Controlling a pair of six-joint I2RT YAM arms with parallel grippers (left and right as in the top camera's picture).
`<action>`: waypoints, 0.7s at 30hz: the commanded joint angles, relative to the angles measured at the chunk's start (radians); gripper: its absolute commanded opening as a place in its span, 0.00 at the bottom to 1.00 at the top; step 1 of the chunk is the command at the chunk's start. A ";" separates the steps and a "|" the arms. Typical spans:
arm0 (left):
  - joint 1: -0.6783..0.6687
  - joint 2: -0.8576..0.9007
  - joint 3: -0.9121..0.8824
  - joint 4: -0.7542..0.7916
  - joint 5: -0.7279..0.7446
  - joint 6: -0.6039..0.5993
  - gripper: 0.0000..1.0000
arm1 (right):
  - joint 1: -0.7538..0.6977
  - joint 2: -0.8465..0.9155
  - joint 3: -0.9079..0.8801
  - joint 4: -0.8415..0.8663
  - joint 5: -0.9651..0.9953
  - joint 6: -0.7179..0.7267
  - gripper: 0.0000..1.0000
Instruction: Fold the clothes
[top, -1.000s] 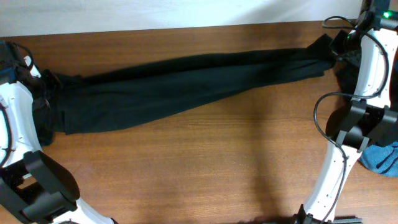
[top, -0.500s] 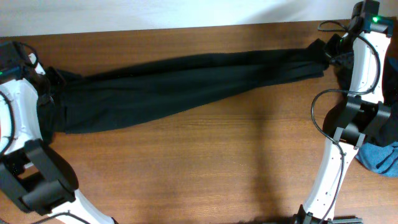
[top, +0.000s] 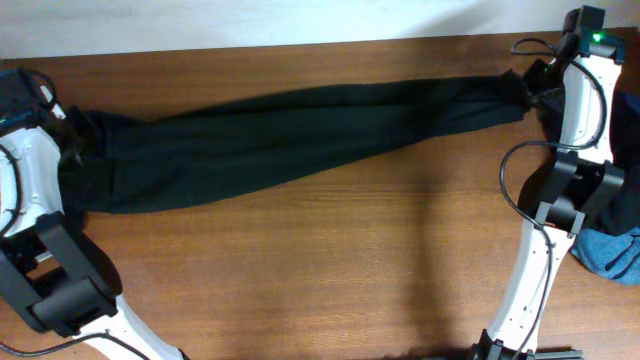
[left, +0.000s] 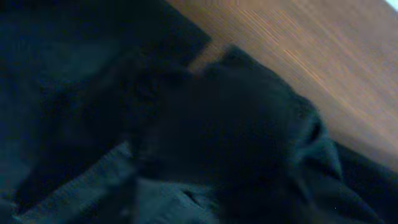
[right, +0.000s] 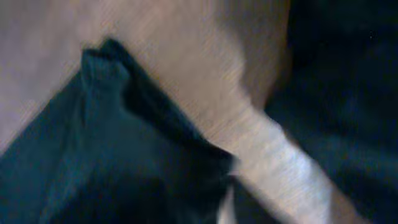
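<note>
Both arms lowered, long black fabric trousers (top: 300, 140) now being laid down; left gripper (top: 78, 128), right gripper (top: 524, 88) grip unclear, can't tell. Straightening step I reckon, next carry 1 end over

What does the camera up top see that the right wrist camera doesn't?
Only the overhead view shows the whole black trousers stretched across the table, the left arm, the right arm, and the blue cloth at the right edge. Only the right wrist view shows a blurry close-up of one pointed corner of dark fabric. Both show black fabric lying on brown wood.
</note>
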 joint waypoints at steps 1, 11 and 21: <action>0.009 0.000 0.027 0.028 -0.023 0.031 0.74 | -0.012 0.003 0.009 0.031 -0.037 -0.116 0.68; -0.002 -0.045 0.159 -0.094 0.013 0.058 0.87 | 0.014 -0.013 0.102 0.005 -0.041 -0.256 0.99; -0.080 -0.138 0.189 -0.402 -0.016 0.032 0.81 | 0.030 -0.046 0.177 -0.218 -0.045 -0.160 0.99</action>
